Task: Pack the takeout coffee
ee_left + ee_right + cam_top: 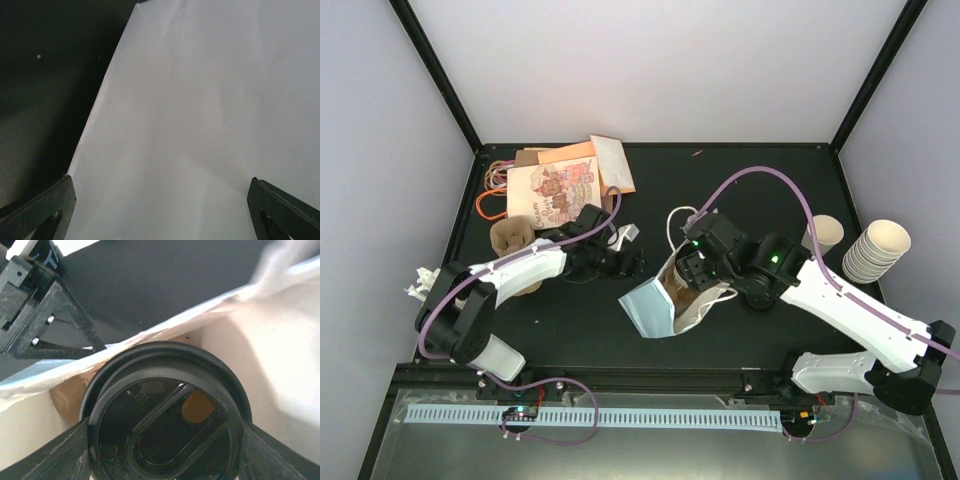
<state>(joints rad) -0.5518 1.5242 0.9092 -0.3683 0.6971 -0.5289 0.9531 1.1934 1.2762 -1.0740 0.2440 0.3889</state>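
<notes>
The takeout coffee (165,420) shows in the right wrist view as a round black lid over a cream cup. My right gripper (165,445) is shut on it, one finger on each side of the lid. It holds the cup inside the mouth of a white and light-blue paper bag (655,305) lying mid-table. In the top view my right gripper (686,270) sits at the bag's opening and hides the cup. My left gripper (628,258) is open just left of the bag. In the left wrist view its jaws (162,212) stand wide apart facing the bag's white side (200,125).
A stack of lidless cream cups (876,250) and a single cup (823,236) stand at the right. A brown pulp carrier (513,240) and printed paper bags (558,185) lie at the back left. A bundle of thin white pieces lies at the left edge.
</notes>
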